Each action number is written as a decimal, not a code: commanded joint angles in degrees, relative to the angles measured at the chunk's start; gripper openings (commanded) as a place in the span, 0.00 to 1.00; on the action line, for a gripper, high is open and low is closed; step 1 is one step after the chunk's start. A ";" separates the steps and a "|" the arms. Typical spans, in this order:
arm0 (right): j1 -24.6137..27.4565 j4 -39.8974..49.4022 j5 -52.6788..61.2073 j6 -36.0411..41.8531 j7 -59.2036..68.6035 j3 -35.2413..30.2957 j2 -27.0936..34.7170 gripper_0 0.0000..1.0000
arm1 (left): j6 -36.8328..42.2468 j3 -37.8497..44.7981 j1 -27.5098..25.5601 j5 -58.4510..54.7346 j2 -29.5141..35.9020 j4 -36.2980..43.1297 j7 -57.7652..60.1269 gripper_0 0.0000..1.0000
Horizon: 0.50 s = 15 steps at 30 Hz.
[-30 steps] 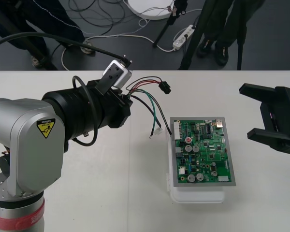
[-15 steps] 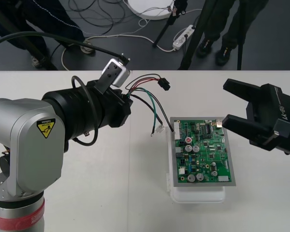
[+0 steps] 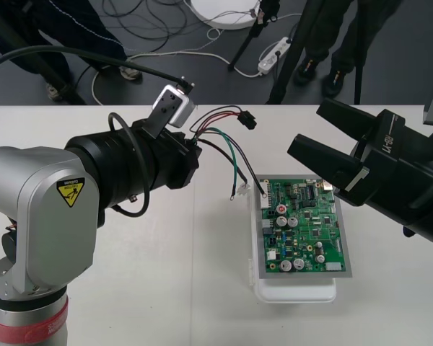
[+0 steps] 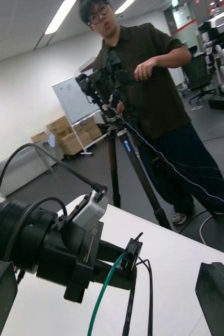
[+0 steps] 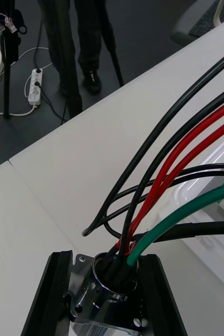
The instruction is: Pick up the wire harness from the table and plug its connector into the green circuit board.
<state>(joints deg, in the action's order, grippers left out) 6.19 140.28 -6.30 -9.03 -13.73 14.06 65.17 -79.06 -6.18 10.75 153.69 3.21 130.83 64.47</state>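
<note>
nearest me, one green board (image 3: 303, 227) lies flat on its white base (image 3: 296, 290) on the table (image 3: 166, 274). my right fingers (image 3: 325, 164), spread wide, hang over its far right corner. beyond, my left fingers (image 5: 53, 294) pinch the round metal socket (image 5: 109, 283) of the one harness (image 5: 195, 203); its red, black and green wires fan rightward above the table, the single black plug (image 3: 247, 121) among them.

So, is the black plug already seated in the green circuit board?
No, the black plug hangs in the air, apart from the green circuit board, its wires running back to the left end effector.
</note>
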 commanded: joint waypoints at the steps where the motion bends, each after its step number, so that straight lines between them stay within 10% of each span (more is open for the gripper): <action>1: 0.75 5.79 0.68 6.66 2.83 0.27 -2.06 1.00 | 4.18 -1.46 1.99 -1.28 -1.45 1.88 3.99 0.00; 15: -5.05 7.29 -5.04 19.40 2.21 10.46 -5.32 1.00 | 4.18 -1.46 1.82 -1.55 -1.45 1.88 4.34 0.00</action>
<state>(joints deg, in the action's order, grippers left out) 5.01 145.91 -10.08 8.29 -12.54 20.21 61.63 -78.36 -6.20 10.75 152.87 3.20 130.83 64.89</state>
